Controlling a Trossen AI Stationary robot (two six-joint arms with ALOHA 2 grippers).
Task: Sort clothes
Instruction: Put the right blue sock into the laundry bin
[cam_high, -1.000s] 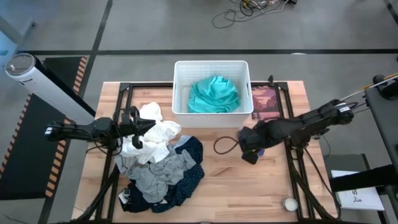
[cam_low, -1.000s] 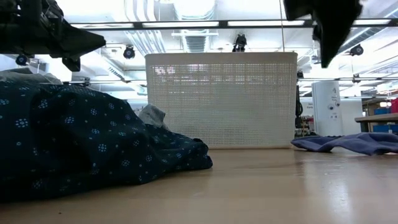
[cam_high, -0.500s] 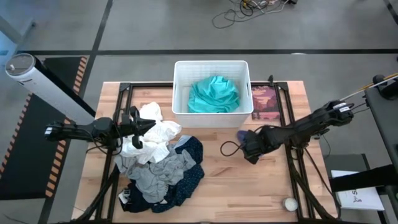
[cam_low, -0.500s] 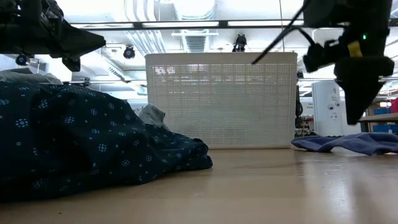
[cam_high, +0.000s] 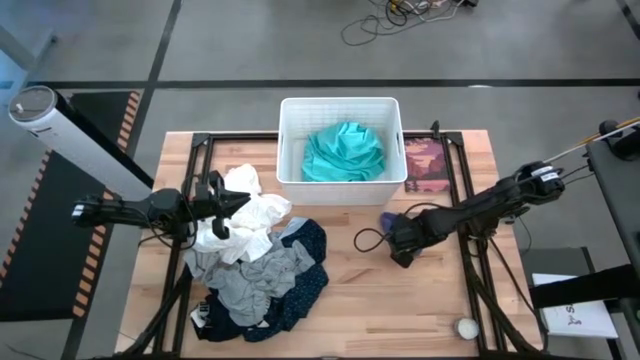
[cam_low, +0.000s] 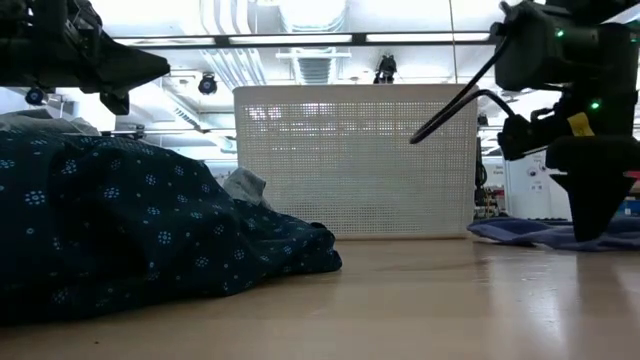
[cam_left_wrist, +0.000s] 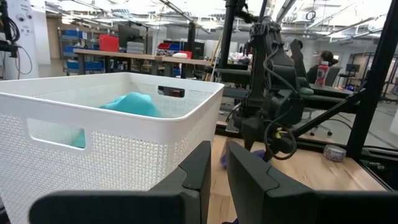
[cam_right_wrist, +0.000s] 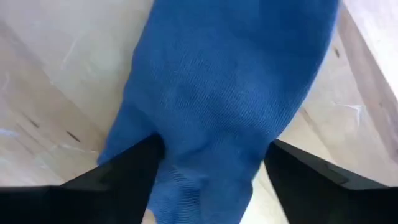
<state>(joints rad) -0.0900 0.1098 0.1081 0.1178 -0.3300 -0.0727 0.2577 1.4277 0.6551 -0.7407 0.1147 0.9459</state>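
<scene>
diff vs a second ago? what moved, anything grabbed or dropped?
The right claw has dropped from high over the table to a blue cloth lying right of the basket, fingers open either side of it, not closed yet. Unchanged: the left claw shut over the white garment on the pile, the teal garment in the basket.

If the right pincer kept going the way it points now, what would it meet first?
Most likely the blue cloth lying on the table: the right pincer points down with its open fingers on either side of it. The remaining gap is unclear.
</scene>
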